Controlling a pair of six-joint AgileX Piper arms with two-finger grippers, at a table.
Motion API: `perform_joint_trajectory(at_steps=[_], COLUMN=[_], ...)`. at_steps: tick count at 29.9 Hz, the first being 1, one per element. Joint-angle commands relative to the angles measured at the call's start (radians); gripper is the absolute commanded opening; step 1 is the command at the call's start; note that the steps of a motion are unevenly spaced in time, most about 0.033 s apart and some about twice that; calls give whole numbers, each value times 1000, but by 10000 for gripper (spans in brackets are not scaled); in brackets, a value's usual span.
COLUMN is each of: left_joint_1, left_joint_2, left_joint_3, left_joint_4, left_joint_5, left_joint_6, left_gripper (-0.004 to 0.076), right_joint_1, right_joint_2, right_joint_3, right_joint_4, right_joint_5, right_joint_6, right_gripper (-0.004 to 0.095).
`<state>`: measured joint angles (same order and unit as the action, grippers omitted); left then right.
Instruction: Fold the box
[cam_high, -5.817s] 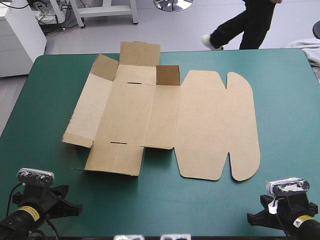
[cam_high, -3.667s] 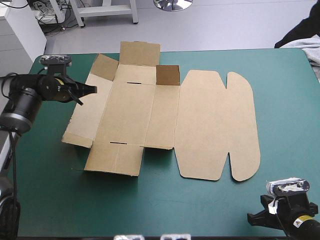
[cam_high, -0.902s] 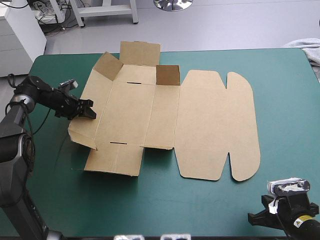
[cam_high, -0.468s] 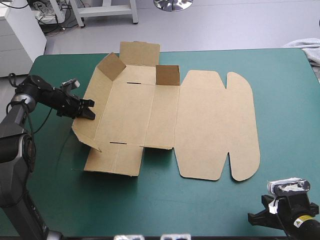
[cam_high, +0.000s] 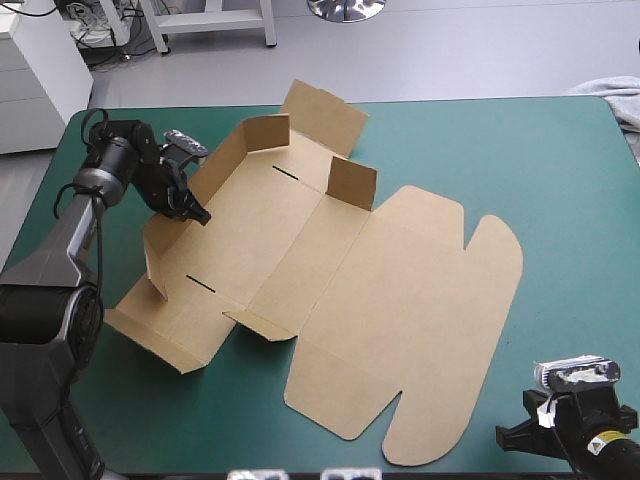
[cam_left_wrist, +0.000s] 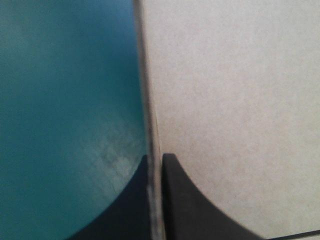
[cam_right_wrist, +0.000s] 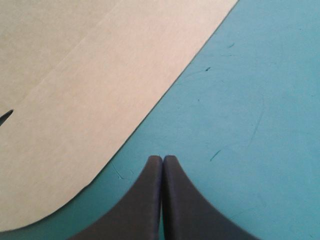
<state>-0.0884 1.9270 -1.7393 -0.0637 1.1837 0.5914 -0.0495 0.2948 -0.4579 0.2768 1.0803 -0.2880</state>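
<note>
The gripper pinches a thin edge of the box. Its two black fingers are almost closed, one on each side of the board. The board is squeezed tight between them. The edge runs straight on ahead of the gripper, far away from it. On one side of the edge, the flat brown board fills the whole view. It looks plain and smooth. On the other side lies the teal-green cover. The cover has a pale, shiny patch just beside one finger.
</note>
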Motion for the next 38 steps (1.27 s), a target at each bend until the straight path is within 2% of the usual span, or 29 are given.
perform_joint_trajectory(at_steps=[1, 12, 16, 27, 33, 38], left_joint_1=[-83, -327, -412, -625, -746, -845], left_joint_2=[-86, -145, -189, -290, -298, -301], left_joint_3=[-49, -114, -119, -117, -52, 64], left_joint_4=[48, 297, 321, 369, 498, 743], left_joint_5=[-79, -277, -325, -339, -329, -365], left_joint_6=[12, 23, 96, 120, 117, -38], left_gripper=[-10, -10, -10, -10, -10, -10], right_joint_1=[3, 3, 3, 3, 3, 3], right_joint_2=[10, 10, 10, 10, 10, 10], right_joint_3=[-26, -26, -26, -26, -26, -26], right_joint_4=[14, 14, 14, 14, 14, 14], right_joint_5=[-53, -53, -53, -53, -53, -53], right_joint_6=[-4, -5, -8, -8, -8, -8], right_gripper=[-19, -19, -19, -19, -19, -19])
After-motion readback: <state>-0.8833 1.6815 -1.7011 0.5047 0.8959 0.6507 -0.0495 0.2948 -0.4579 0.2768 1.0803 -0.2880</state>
